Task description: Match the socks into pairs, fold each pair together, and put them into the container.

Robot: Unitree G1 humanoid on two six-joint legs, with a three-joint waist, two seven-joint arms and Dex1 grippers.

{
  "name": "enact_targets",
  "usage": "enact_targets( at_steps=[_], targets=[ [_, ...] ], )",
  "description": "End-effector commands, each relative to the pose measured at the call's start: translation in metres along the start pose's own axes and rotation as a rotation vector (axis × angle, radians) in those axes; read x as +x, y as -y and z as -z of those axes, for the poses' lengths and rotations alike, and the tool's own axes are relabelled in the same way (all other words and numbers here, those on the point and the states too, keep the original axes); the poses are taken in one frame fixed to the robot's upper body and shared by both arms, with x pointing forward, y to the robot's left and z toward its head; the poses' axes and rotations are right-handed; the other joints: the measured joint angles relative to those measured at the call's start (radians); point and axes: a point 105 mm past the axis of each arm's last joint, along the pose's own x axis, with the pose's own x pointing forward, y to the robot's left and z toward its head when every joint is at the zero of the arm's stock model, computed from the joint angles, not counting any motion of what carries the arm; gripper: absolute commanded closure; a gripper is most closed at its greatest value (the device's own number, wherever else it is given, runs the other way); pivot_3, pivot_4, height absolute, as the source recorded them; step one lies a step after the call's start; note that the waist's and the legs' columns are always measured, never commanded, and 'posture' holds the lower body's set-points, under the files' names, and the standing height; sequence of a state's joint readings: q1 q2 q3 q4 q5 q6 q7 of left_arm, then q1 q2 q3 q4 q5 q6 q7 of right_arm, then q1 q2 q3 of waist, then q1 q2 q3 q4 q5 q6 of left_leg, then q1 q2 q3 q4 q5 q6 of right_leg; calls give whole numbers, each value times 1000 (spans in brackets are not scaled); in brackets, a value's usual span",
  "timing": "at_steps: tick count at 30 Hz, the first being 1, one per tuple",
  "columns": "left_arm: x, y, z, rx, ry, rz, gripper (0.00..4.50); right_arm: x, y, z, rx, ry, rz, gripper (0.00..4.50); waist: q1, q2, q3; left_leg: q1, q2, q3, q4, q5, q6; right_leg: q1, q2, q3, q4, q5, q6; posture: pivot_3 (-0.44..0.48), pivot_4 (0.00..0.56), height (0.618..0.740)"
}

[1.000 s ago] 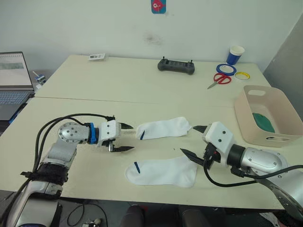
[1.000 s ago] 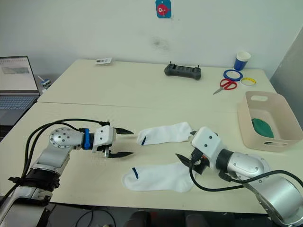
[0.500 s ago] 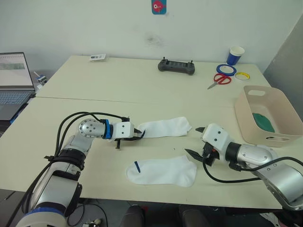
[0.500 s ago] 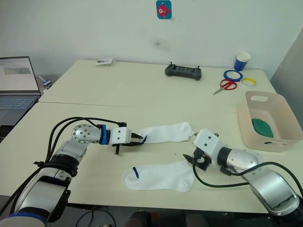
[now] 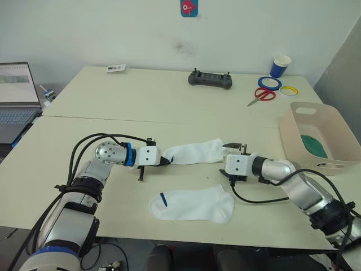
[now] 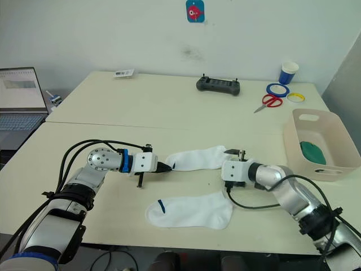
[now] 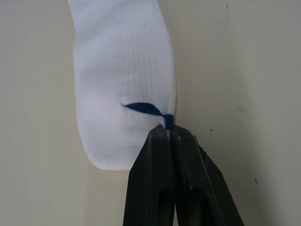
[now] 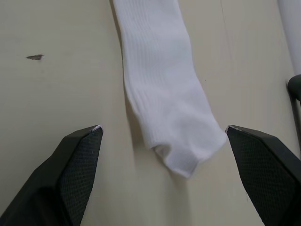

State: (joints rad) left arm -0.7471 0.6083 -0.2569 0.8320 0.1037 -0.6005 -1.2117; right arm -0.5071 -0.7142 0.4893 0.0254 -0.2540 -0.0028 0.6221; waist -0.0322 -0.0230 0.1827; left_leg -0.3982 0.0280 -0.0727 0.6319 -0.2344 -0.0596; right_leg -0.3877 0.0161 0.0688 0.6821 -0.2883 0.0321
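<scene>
Two white socks lie on the table. On the far white sock (image 5: 194, 152), my left gripper (image 7: 168, 129) is shut on the toe edge, right at its dark blue mark (image 7: 146, 108). My right gripper (image 8: 163, 128) is open and straddles that same sock's cuff (image 8: 181, 160); its fingers (image 8: 77, 162) stand wide apart on either side without touching the cloth. The near white sock (image 5: 192, 205) lies flat and untouched in front of both grippers. The beige container (image 5: 293, 141) stands at the right, and a dark green sock (image 5: 313, 145) lies inside it.
At the back of the table are a black controller (image 5: 210, 79), red scissors (image 5: 260, 96), a blue tape roll (image 5: 269, 82), a yellow tape roll (image 5: 289, 90) and a blue paper cup (image 5: 280, 65). A laptop (image 5: 17, 96) sits at the far left, and a small card (image 5: 115, 68) lies near the back edge.
My left gripper moved right to the far sock's toe and shut on it. My right gripper moved left to that sock's cuff and stayed open.
</scene>
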Motion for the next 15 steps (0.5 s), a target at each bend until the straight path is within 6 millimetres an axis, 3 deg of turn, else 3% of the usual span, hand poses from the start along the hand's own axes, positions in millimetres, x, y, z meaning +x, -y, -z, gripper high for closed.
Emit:
enact_targets(
  at_steps=[1,11,15],
  targets=[
    [0,3,1,5,-8,28,4500,1,6,5,-46,-3,14,964,0,0,0,0,0,0,0,0,0,0,0,0,0,0,0,0,150,740],
    [-2,3,-4,52,-4,52,4500,-3,4,-3,-20,38,-7,4463,1,0,0,0,0,0,0,0,0,0,0,0,0,3,-4,0,150,740],
    [-13,-3,-19,59,23,86,4500,-17,5,-18,59,85,-14,4463,0,0,0,-1,0,-1,0,0,0,-1,0,-1,0,3,-5,0,150,740]
  ],
)
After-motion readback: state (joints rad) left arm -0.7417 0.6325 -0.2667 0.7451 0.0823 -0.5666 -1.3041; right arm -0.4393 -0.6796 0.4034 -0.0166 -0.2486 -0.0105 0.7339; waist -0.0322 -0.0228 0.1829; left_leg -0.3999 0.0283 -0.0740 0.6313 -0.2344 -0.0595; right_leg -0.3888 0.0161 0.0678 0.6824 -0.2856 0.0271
